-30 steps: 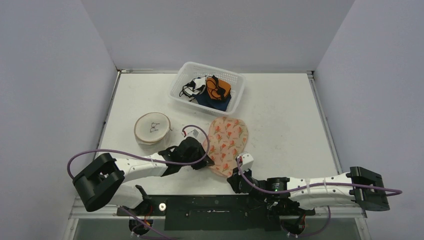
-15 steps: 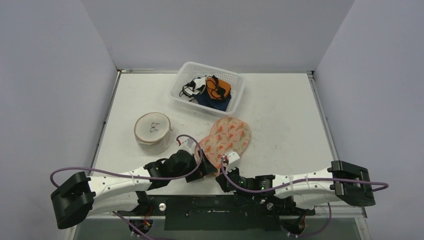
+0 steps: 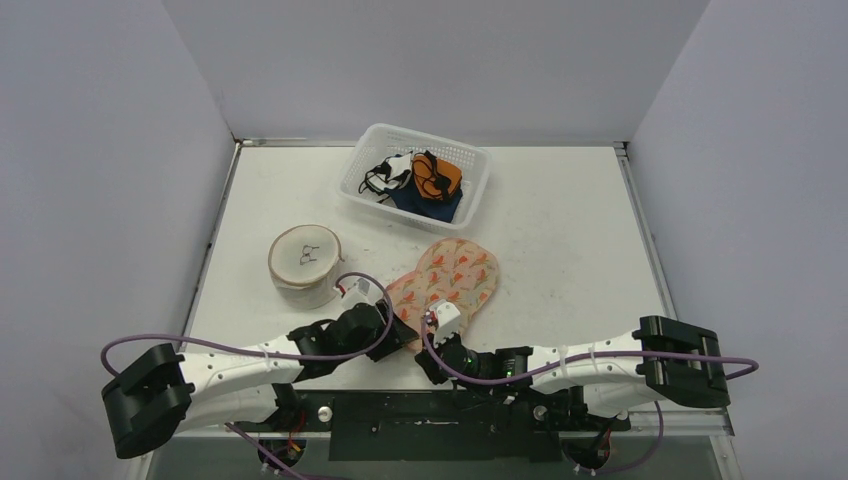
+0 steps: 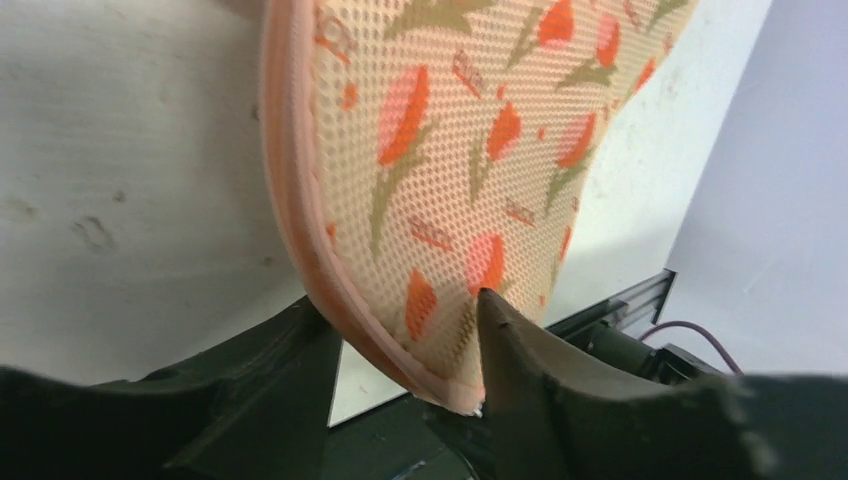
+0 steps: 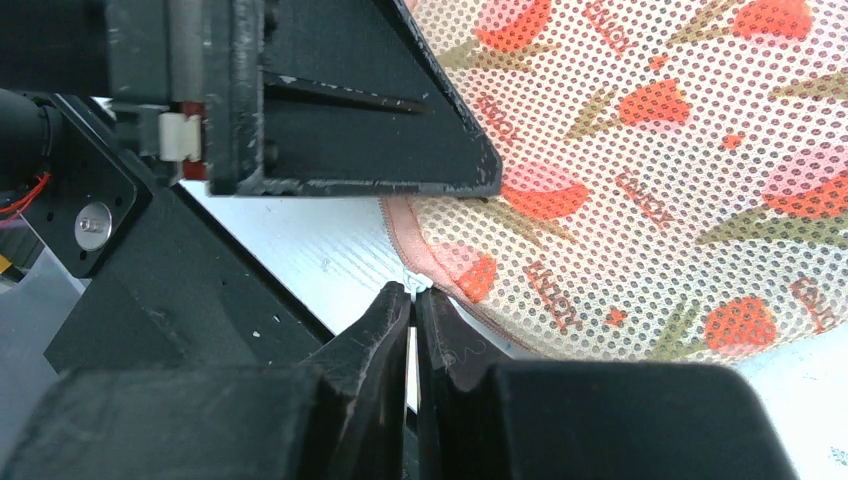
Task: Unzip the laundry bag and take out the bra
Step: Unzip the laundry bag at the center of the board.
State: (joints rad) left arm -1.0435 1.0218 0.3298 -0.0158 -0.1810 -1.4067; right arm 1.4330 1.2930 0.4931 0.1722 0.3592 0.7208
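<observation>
The laundry bag point(image 3: 452, 272) is a peach mesh pouch with an orange flower print, lying near the table's front edge. Its near end sits between my left gripper's point(image 3: 403, 333) jaws, and both fingers are closing on the mesh point(image 4: 450, 130) and its seam. My left gripper point(image 4: 400, 320) doesn't yet hold that wide end. Just right of it, my right gripper point(image 3: 428, 346) is shut, with the small pale zipper pull pinched at its tips point(image 5: 412, 290) at the bag's edge point(image 5: 650, 180). The bra is hidden.
A white slatted basket point(image 3: 362, 182) with orange, black and navy garments stands at the back middle. A round cream pouch point(image 3: 305, 258) sits left of the bag. The black rail at the table's front edge runs right under both grippers.
My left gripper let go, opened wide, then began closing around the bag's near end. My right arm slid left along the front edge, and the bag's near end shifted left with it.
</observation>
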